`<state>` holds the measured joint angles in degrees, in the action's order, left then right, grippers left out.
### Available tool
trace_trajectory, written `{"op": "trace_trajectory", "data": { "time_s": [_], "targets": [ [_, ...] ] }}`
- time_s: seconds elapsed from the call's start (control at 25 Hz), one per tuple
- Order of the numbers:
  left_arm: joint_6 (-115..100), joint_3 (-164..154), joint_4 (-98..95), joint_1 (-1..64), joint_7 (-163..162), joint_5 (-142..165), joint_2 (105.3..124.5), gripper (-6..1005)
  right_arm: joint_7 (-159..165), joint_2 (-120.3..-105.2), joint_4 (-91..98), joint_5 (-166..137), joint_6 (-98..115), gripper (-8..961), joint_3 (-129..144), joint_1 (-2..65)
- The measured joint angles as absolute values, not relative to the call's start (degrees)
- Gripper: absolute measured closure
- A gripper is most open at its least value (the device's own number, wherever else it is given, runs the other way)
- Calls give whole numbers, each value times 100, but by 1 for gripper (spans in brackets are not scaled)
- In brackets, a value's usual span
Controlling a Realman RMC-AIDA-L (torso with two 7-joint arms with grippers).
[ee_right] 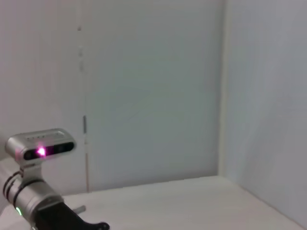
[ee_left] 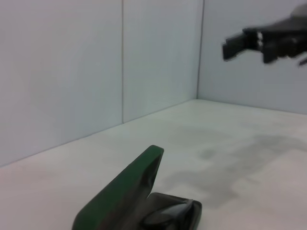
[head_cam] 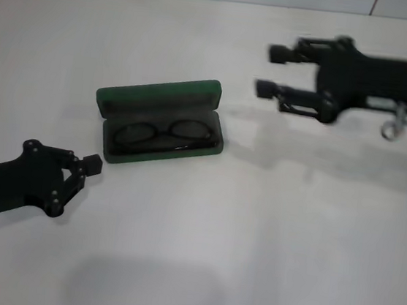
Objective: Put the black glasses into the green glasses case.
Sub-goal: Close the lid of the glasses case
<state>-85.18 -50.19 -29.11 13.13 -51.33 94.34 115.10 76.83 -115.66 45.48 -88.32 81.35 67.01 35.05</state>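
The green glasses case (head_cam: 161,120) lies open on the white table, left of centre, with its lid raised at the far side. The black glasses (head_cam: 165,133) lie folded inside it on the grey lining. My left gripper (head_cam: 91,163) rests low at the near left, fingers shut and empty, its tip just short of the case's near left corner. My right gripper (head_cam: 271,72) hovers open and empty at the far right, above the table and apart from the case. The left wrist view shows the case (ee_left: 125,193) from its end, with the right gripper (ee_left: 242,44) far off.
The white table (head_cam: 266,248) stretches wide around the case. Pale walls (ee_left: 96,72) close it off at the back and side. The right wrist view shows a silver camera unit (ee_right: 41,147) with a pink light, on the other arm.
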Motion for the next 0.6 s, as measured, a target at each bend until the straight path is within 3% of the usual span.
{"op": "trace_trajectory", "data": {
  "time_s": [0.16,0.36,0.56,0.6],
  "targets": [
    [-8463,-5008,-2910,1452,-5220,9642,11521,946,7088,-11559,4142,-8832,8256,484,6486,3001],
    [-8358,-4991,-2909,1606,-5333,9879,11538,945,6256,-11568,3483,-8802,8307,249,6464,2632],
    [-8075,-4999,-2945,1713,-5453,10080,11587,944,5459,-11577,2982,-8770,8494,70,6464,2327],
    [-8022,-5002,-2945,1738,-5478,10146,11596,944,5376,-11582,2963,-8768,8508,72,6472,2279]
  ]
}}
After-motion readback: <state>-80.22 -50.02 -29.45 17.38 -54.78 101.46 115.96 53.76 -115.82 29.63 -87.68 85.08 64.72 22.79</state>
